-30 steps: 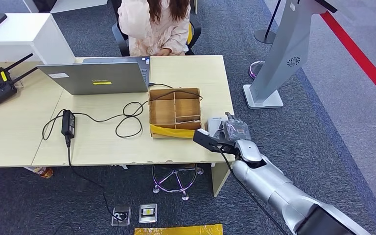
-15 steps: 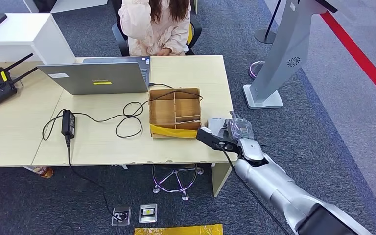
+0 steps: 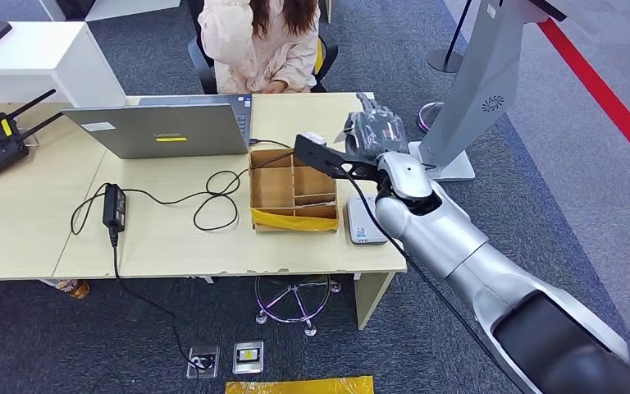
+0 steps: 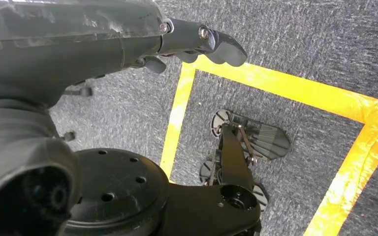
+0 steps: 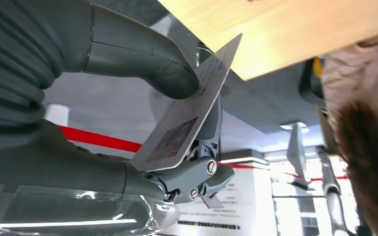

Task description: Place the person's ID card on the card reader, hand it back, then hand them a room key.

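Up from the card reader [image 3: 363, 222] went the right hand [image 3: 371, 131], pinching the ID card [image 5: 187, 110]. Reach slowly toward the person [image 3: 258, 41] and wait before letting go.

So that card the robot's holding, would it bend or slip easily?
The ID card looks thin yet stays flat where the right hand pinches it, so probably stiff plastic. Its glossy face may be slippery, and its thinness suggests it weighs little.
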Available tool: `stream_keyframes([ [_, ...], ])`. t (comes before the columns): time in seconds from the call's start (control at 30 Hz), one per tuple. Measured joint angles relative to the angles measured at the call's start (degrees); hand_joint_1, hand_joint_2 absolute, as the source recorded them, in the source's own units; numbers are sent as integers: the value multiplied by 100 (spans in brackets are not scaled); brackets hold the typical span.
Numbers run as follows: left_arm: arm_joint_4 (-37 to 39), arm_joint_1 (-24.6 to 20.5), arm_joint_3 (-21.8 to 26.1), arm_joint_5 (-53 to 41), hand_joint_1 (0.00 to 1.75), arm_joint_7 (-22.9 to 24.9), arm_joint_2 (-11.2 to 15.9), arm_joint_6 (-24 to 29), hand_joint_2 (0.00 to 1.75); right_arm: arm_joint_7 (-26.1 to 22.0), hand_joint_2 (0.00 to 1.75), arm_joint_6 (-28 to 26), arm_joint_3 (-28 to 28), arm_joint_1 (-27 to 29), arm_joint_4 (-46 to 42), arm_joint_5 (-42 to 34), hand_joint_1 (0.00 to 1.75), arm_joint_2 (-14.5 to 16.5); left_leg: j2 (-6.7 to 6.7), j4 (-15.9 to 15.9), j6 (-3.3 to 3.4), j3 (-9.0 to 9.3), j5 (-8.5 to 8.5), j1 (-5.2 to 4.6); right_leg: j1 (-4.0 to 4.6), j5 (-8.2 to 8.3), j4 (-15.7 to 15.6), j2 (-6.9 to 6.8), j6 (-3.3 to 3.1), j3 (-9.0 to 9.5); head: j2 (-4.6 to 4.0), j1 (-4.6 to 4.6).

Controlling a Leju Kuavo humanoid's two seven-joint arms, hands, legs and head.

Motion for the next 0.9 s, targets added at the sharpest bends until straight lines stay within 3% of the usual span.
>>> stream_keyframes([
  [0.63, 2, 9, 2, 226, 0, 60, -10, 106, 0, -256, 175, -381, 36, -131, 362, -237, 175, 374, -4, 0, -1, -2, -1, 5, 4, -1, -2, -2, -1, 0, 0, -2],
  [0.9, 8, 24, 2, 239, 0, 172, 6, 128, 0, 36, 175, -445, 35, -126, 609, -110, 175, 398, -4, 1, -1, -3, -1, 4, 3, -1, -3, -3, -1, 0, 1, 0],
])
